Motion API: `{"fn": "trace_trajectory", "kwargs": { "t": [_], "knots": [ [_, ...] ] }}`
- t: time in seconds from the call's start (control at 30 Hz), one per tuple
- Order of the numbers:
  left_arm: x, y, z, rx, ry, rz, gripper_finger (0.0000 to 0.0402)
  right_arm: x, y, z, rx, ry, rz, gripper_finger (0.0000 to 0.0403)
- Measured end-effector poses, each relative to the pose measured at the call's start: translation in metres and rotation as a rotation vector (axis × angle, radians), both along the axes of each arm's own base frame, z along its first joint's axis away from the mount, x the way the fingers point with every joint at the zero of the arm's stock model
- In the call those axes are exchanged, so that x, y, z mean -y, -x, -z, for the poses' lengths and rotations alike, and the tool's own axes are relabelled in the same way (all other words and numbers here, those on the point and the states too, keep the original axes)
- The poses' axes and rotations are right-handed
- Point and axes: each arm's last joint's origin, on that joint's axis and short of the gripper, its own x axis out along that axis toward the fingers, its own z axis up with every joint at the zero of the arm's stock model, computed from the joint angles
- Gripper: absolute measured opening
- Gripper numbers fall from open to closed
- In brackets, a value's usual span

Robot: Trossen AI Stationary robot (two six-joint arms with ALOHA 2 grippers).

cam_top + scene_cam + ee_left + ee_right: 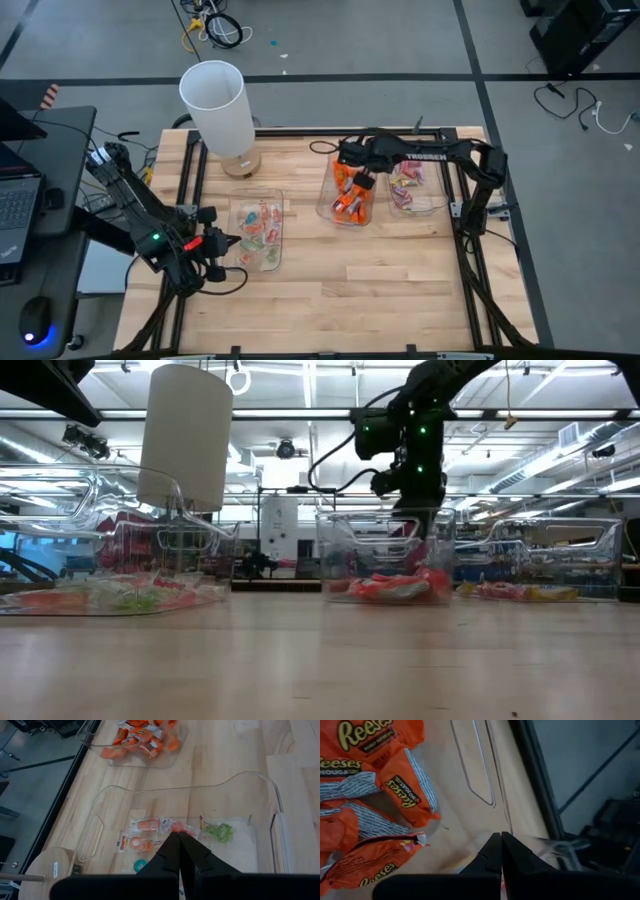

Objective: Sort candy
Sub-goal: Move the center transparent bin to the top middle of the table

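Note:
Three clear trays hold the candy. The left tray has pale green-and-pink sweets, the middle tray has orange sweets, and the right tray has pink-and-yellow ones. My left gripper is shut and hangs over the left tray's near-left end, above the sweets. My right gripper is shut and points steeply down above the middle tray's rim. It is above the orange heap and clear of it in the low view.
A tall white cylinder on a round wooden foot stands at the far left, just behind the left tray. Bare wooden table lies along the near side. A laptop and a mouse sit off the table's left.

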Motion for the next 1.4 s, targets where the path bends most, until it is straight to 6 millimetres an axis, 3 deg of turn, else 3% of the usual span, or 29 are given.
{"fn": "trace_trajectory", "kwargs": {
  "t": [0.37, 0.8, 0.93, 1.13, 1.27, 1.4],
  "knots": [
    [0.0, 0.0, 0.0, 0.0, 0.0, 0.0, 0.0, 0.037, 0.016, -0.002, -0.133, 0.057, -0.054, 0.0],
    [0.0, 0.0, 0.0, 0.0, 0.0, 0.0, 0.0, 0.06, 0.02, -0.008, -0.097, 0.131, -0.041, 0.0],
    [0.0, 0.0, 0.0, 0.001, 0.001, -0.001, 0.0, 0.039, 0.02, -0.033, 0.065, 0.111, -0.048, 0.0],
    [0.0, -0.001, -0.001, 0.024, -0.004, -0.006, 0.0, -0.014, 0.002, -0.073, 0.504, -0.126, -0.224, 0.0],
    [0.002, -0.002, -0.002, 0.061, -0.009, -0.01, 0.0, -0.046, -0.022, -0.079, 0.69, -0.146, -0.277, 0.0],
    [0.003, -0.003, -0.003, 0.073, 0.006, -0.012, 0.0, -0.072, -0.046, -0.069, 0.78, -0.178, -0.312, 0.0]
  ]
}}
